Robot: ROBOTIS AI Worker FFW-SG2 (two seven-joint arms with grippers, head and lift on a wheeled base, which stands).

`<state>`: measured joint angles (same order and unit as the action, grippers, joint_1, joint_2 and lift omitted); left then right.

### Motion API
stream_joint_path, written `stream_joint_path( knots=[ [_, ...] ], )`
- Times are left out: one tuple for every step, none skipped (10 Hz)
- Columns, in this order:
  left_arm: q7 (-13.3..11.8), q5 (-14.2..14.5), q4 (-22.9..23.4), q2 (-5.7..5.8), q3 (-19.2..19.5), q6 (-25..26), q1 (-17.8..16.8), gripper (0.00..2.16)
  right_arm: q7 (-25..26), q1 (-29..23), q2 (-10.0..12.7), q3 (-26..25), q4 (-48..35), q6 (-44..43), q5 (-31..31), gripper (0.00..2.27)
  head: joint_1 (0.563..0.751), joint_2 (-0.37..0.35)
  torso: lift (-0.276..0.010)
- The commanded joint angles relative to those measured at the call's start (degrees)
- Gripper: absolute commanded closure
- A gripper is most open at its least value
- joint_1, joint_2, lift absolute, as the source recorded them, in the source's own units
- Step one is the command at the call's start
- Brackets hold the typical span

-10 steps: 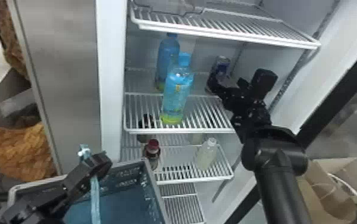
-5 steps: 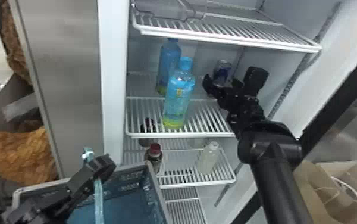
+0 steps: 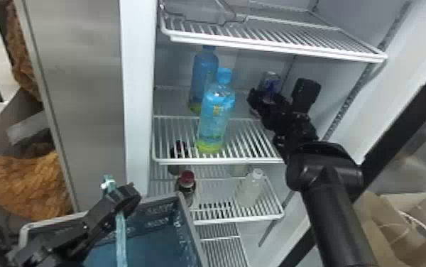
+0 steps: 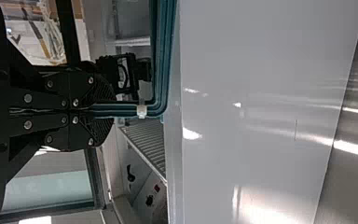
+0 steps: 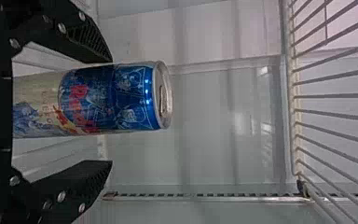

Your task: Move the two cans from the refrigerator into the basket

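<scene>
The blue-and-silver drink can point(image 5: 93, 98) lies between the open jaws of the right gripper point(image 5: 112, 112), nearer the left-hand finger, with a gap on the other side; its long axis is upright and crosses the approach line; the right arm is the nearer arm by far. Contact at the left-hand finger cannot be confirmed. The next step, as judged, is to centre the jaws on the can body, close them, then lift before withdrawing.

The can appears to stand on the middle wire shelf point(image 3: 219, 161); its base is hidden behind the fingers. The upper wire shelf point(image 3: 276, 49) limits lift height; the front blue bottle point(image 3: 216, 117) and rear blue bottle point(image 3: 203, 74) stand to the left and could be knocked on exit.

The left gripper point(image 4: 107, 111) is clamped on the handle point(image 3: 121, 238) of the basket point(image 3: 191, 227), below and left of the shelf.
</scene>
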<state>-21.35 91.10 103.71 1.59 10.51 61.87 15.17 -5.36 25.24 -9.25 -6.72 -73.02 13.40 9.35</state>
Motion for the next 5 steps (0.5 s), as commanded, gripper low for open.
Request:
stream_joint_path(
  knots=[
    [0.00, 0.08, 0.00, 0.08, 0.00, 0.00, -0.13, 1.20, 0.09, -0.06, -0.07, 0.09, -0.45, 0.23, -0.90, 1.29, 0.626, -0.281, -0.035],
    [0.00, 0.08, 0.00, 0.08, -0.11, 0.00, -0.13, 1.20, 0.09, -0.06, -0.16, 0.21, -0.87, 0.09, -1.47, 1.28, 0.626, -0.282, -0.035],
    [0.00, 0.08, 0.00, 0.08, -0.11, 0.00, 0.01, 1.20, 0.00, -0.34, -0.33, 0.21, -1.58, 0.09, -1.58, 1.28, 0.623, -0.282, -0.035],
    [-0.09, 0.20, 0.00, 0.08, 0.00, 0.00, 0.01, 1.20, 0.09, -1.33, -0.33, -0.02, -2.84, 0.09, -1.47, 1.28, 0.621, -0.283, -0.035],
    [-0.09, 0.20, 0.00, 0.08, 0.00, 0.00, 0.01, 1.20, 0.09, -3.15, -0.42, -0.02, -5.51, 0.09, -1.13, 1.28, 0.621, -0.284, -0.035]
  ],
)
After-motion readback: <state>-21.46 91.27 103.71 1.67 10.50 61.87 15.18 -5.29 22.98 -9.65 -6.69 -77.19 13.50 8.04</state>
